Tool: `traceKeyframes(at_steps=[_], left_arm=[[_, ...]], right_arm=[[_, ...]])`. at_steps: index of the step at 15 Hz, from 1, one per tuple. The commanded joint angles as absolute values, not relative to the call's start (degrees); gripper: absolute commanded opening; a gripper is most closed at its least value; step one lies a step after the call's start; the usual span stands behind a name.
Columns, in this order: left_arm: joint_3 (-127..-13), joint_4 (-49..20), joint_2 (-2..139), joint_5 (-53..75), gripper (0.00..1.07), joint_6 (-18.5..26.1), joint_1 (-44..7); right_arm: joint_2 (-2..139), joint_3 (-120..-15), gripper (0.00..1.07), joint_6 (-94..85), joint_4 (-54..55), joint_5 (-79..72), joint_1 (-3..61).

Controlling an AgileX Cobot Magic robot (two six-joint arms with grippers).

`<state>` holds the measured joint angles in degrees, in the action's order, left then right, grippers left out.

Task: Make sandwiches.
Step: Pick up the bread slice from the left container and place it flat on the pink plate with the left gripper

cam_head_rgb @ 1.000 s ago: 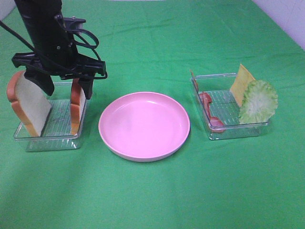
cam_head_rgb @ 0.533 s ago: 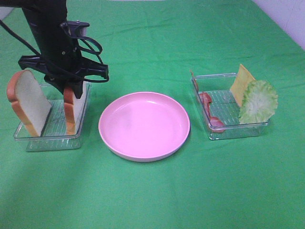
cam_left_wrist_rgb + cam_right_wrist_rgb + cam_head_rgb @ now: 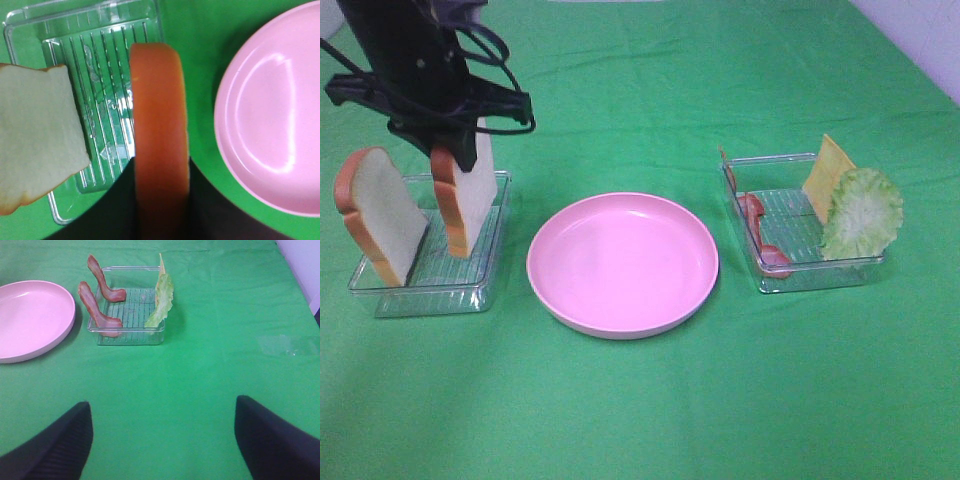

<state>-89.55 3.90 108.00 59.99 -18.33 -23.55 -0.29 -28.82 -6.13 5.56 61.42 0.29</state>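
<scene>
Exterior high shows us a green cloth spread over the whole table, lightly creased, with a strip of white wall in the far right corner. In the middle sits the round pink plate, flanked by two clear ribbed trays, the left tray and the right tray. The left gripper is clenched on the top of one bread slice, which hangs upright over the right side of the left tray; in the left wrist view we see its orange crust pinched between the black jaws. The second bread slice leans at that tray's left wall. A second ago those jaws stood wide astride the slice as it leaned on the tray's right wall; since then they have closed and raised it. The right tray holds the lettuce, the cheese square behind it, and bacon strips along its left side. The right gripper, which we see only in the right wrist view, is released, its fingers wide apart above the cloth, well apart from the right tray.
</scene>
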Motion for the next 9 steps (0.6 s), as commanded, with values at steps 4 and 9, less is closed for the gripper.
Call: traceKeyframes(at_steps=[4, 9], left_arm=[[-89.55, -19.6, 100.67, 60.45, 0.0, -0.46, -14.09], [-72.94, -52.77, 101.64, 49.39, 0.0, 25.61, -9.11]], right_arm=[[-1.15, -28.76, 0.75, -6.88, 5.67, 60.85, -0.06], [-1.15, -28.76, 0.75, -6.88, 5.67, 60.85, -0.06]])
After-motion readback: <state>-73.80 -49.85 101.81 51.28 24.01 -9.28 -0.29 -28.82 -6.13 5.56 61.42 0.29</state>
